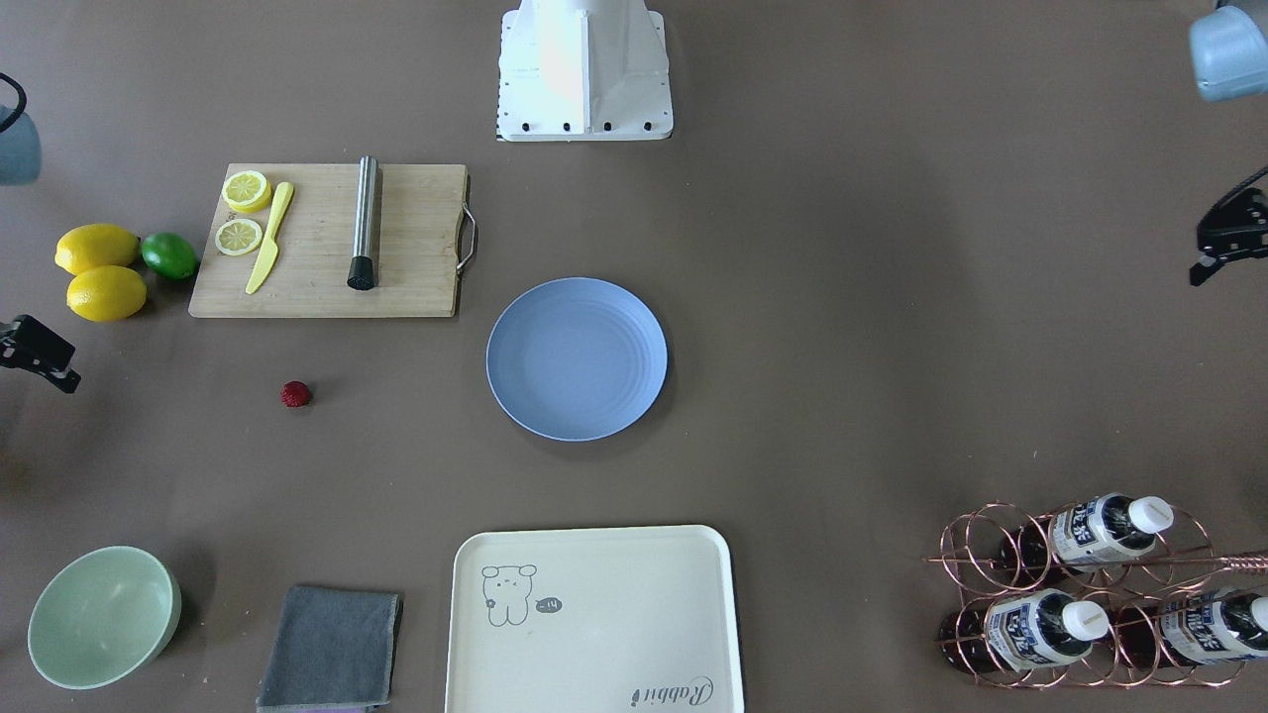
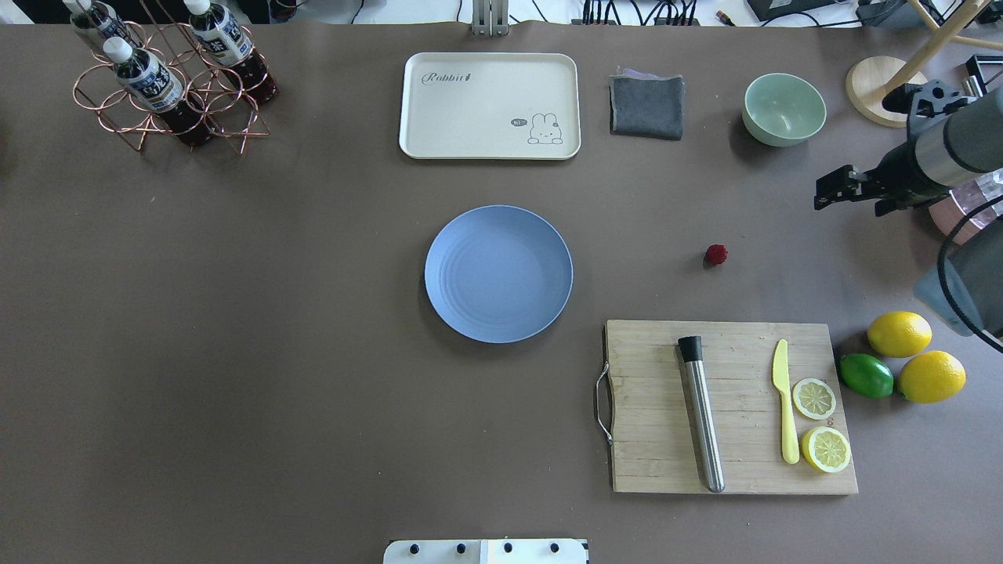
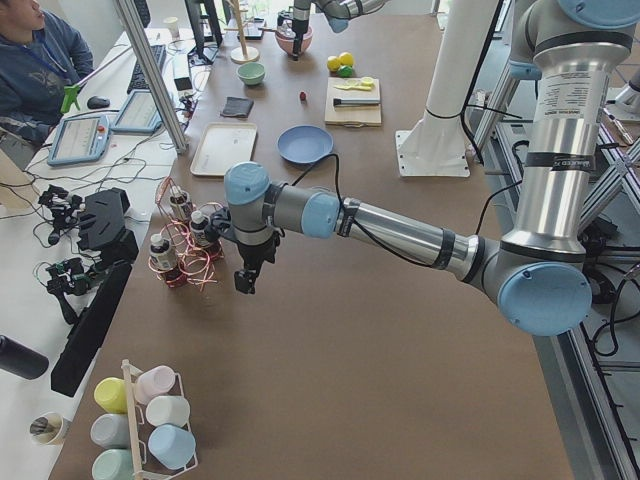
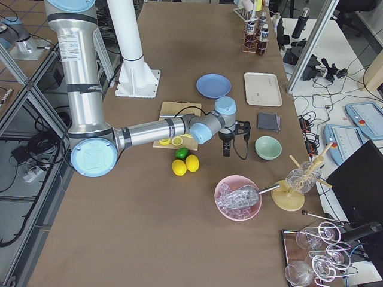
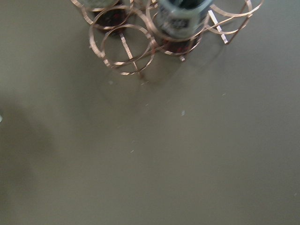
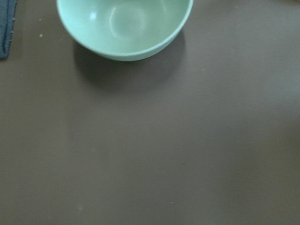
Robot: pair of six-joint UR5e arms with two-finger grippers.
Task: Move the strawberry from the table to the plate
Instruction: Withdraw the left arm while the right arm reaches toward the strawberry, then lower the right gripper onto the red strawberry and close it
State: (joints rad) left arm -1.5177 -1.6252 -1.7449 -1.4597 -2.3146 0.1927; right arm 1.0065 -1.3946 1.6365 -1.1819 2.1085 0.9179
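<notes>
The strawberry (image 2: 715, 254) (image 1: 295, 394) is a tiny dark-red berry lying alone on the brown table (image 2: 274, 352), between the cutting board and the green bowl. Further toward the table's centre, the round light-blue plate (image 2: 498, 274) (image 1: 577, 358) has nothing on it. My right gripper (image 2: 832, 192) (image 1: 40, 355) hovers beyond the strawberry near the table's edge, looks open and holds nothing. My left gripper (image 1: 1226, 243) (image 3: 246, 282) hangs over the far end beside the bottle rack, also apparently open with nothing in it. Neither wrist view shows any fingers.
A wooden cutting board (image 2: 733, 470) carries lemon slices, a yellow knife and a metal tube. Two lemons and a lime (image 2: 866, 375) sit beside it. A green bowl (image 2: 783, 108), grey cloth (image 2: 646, 106), cream tray (image 2: 490, 106) and copper bottle rack (image 2: 168, 90) line the far edge.
</notes>
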